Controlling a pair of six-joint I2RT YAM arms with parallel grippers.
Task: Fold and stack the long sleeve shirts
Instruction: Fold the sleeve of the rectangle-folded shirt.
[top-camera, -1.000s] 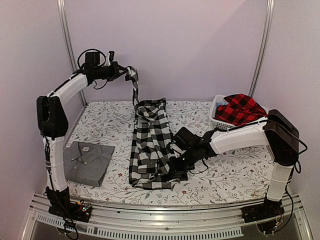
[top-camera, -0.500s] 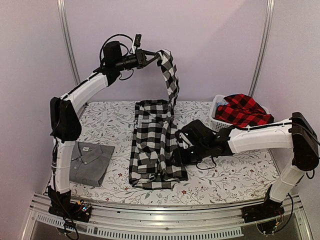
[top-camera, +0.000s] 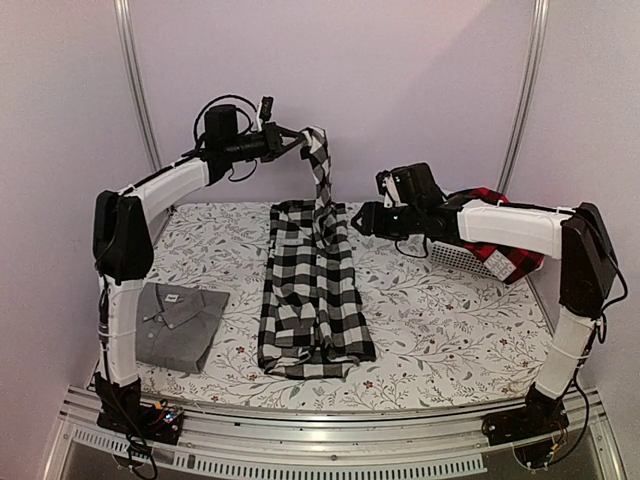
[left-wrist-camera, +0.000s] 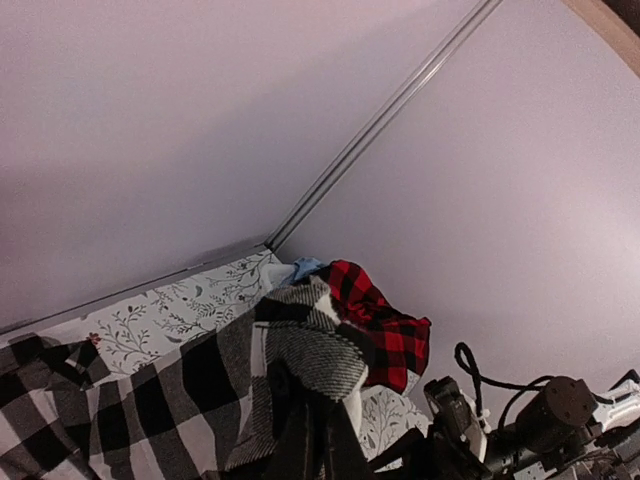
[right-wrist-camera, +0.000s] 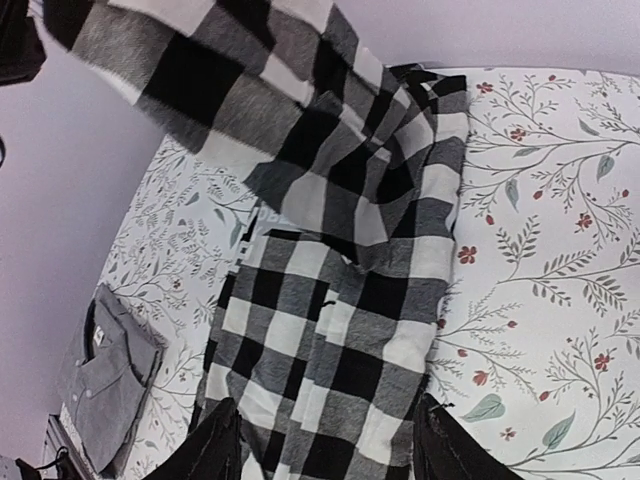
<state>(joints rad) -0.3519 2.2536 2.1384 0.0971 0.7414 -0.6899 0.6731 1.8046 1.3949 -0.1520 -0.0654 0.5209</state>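
The black-and-white check shirt (top-camera: 312, 300) lies lengthwise in the middle of the table. One sleeve (top-camera: 322, 175) hangs from my left gripper (top-camera: 296, 143), which is shut on its end high above the shirt's far end. In the left wrist view the gripper (left-wrist-camera: 318, 405) pinches the cloth (left-wrist-camera: 300, 350). My right gripper (top-camera: 356, 221) hovers open just right of the hanging sleeve. In its own view the right gripper (right-wrist-camera: 330, 445) holds nothing, with the shirt (right-wrist-camera: 340, 330) below. A folded grey shirt (top-camera: 175, 325) lies at the near left. The red-and-black shirt (top-camera: 503, 235) fills the basket.
The white plastic basket (top-camera: 452, 256) stands at the far right, partly behind my right forearm. Metal frame posts (top-camera: 135, 90) rise at the back corners. The floral table cover (top-camera: 460, 330) lies bare on the near right, and the grey shirt (right-wrist-camera: 105, 385) shows far left in the right wrist view.
My right gripper opened, let go of the shirt's near part, and rose toward the far right. My left gripper carried the sleeve rightward over the shirt, then dipped slightly.
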